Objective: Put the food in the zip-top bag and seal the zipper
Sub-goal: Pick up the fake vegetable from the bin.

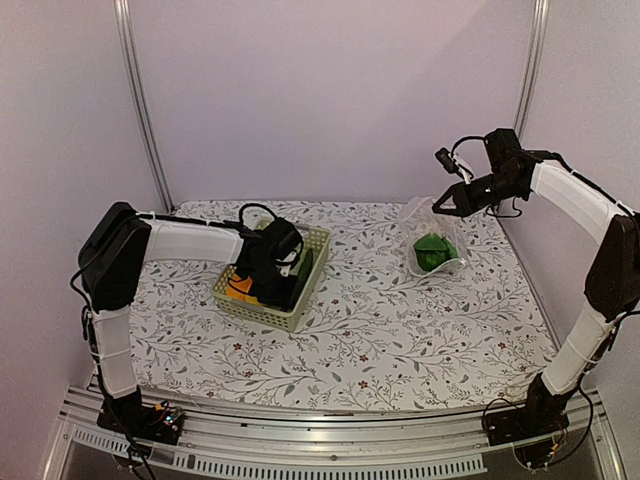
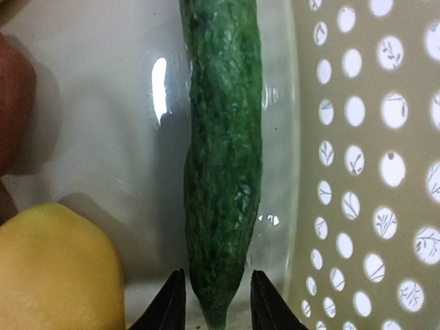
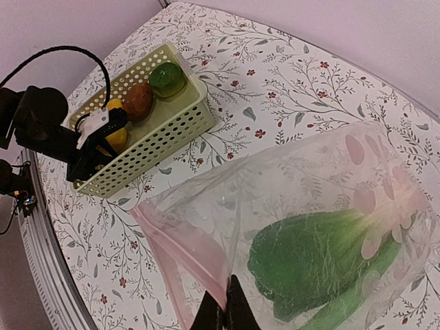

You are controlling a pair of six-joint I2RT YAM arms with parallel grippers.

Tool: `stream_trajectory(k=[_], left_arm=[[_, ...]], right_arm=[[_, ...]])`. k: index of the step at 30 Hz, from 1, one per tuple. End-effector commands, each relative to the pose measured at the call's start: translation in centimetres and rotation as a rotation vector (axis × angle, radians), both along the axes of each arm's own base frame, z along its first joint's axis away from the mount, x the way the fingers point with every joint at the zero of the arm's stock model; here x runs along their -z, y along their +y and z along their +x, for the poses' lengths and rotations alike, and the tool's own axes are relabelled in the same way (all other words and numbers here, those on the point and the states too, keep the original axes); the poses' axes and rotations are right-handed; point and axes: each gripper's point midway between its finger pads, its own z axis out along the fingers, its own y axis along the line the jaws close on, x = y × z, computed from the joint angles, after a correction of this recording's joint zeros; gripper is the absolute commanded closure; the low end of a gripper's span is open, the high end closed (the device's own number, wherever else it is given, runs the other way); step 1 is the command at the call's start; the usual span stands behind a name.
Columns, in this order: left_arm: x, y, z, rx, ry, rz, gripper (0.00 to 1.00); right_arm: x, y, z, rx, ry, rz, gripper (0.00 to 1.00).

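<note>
One zip-top bag (image 3: pixel 309 206), clear and crinkled, is held up over the far right of the bench (image 1: pixel 400 340). It contains a single item of food, a bok choy (image 3: pixel 323 261) with dark green leaves and a pale stem. Its zipper (image 3: pixel 180 242), a narrow pinkish strip along the mouth edge, hangs slack and unsealed. The right gripper (image 3: pixel 223 313) is closed tight, pinching the bag at this mouth edge. One pale green plastic basket (image 3: pixel 165 134), rectangular with walls pierced by rows of round holes, stands left of centre, well apart from the bag. Four pieces of food are visible in the basket: one long, rough-skinned green cucumber (image 2: pixel 223 158) lying along a perforated wall, one smooth yellow piece (image 2: pixel 55 268), one brown piece (image 3: pixel 137 101), and one rounded green piece (image 3: pixel 167 79) at the end of the basket. The left gripper (image 2: pixel 216 306) is lowered inside the basket, its jaws apart and straddling the tapered end of the cucumber; whether they touch it cannot be told. The bench surface is white with a printed pattern of leafy sprigs.
</note>
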Motion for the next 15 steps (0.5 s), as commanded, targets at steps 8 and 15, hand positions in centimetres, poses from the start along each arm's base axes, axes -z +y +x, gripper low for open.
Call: stream_trajectory(k=[8, 15], left_arm=[[-0.5, 0.4, 0.7, -0.01, -0.036, 0.022, 0.87], [-4.1, 1.8, 0.6, -0.001, -0.096, 0.079, 0.97]], right_arm=[[-0.2, 0.3, -0.4, -0.016, -0.014, 0.004, 1.0], [-0.3, 0.0, 0.0, -0.006, -0.035, -0.022, 1.0]])
